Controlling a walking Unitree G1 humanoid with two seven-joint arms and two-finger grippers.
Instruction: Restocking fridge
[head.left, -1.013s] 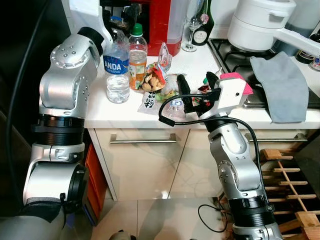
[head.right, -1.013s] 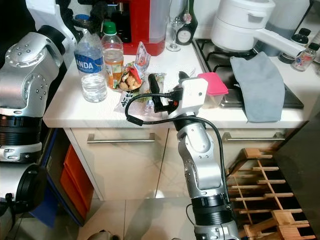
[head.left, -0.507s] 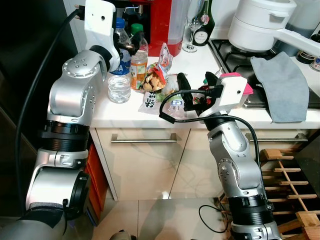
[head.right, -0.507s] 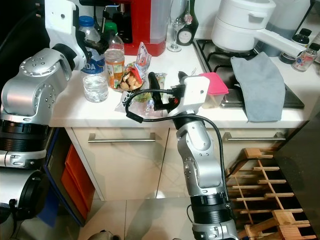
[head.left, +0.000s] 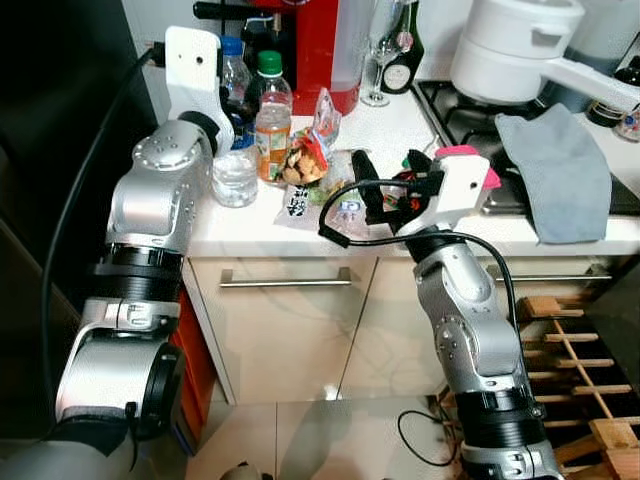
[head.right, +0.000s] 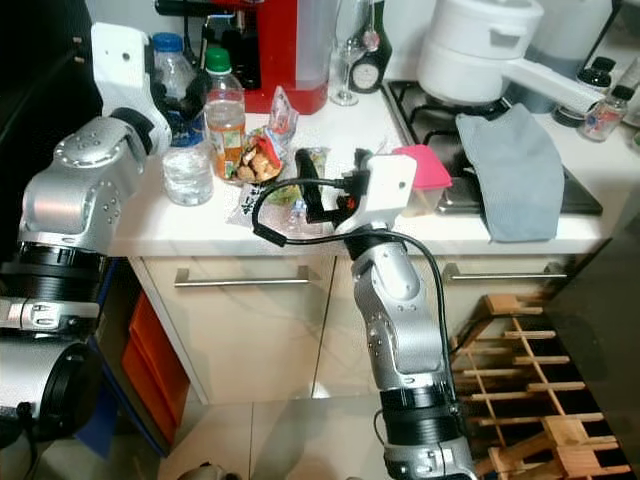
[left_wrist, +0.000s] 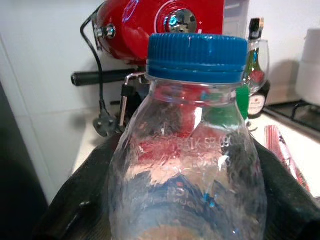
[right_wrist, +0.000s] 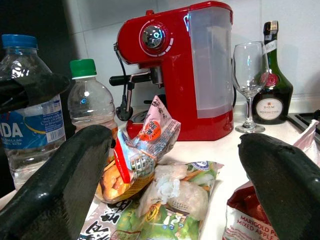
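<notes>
Since approx. a second ago the left arm is seen lowered from beside the counter edge and brought in to the blue-capped water bottle (head.right: 183, 135), w/ the left gripper (head.right: 185, 95) now set around the bottle's upper body. In the left wrist view the bottle (left_wrist: 192, 150) is framed by a black finger on each side, fingers apart; contact w/ the plastic cannot be told, so a grip is not yet confirmed. It is judged that the water bottle is the first item picked for the fridge and that closing is the next step.

The right gripper (head.left: 392, 180) is held spread wide over the snack packets (head.left: 320, 170) near the counter's front edge, nothing clamped; little change is noted there.

Containers: the water bottle is clear, capped, approx. a third full. Just beside it a green-capped bottle (head.left: 272, 125) is stood, capped, holding amber drink nearly to the shoulder. A pink-lidded tub (head.right: 425, 180) is partly hidden behind the right wrist, contents not made out. A white pot (head.left: 515, 50) w/ lid is set on the hob, contents hidden. A wine glass (right_wrist: 248, 85) by the red coffee machine (right_wrist: 185, 65) is empty
</notes>
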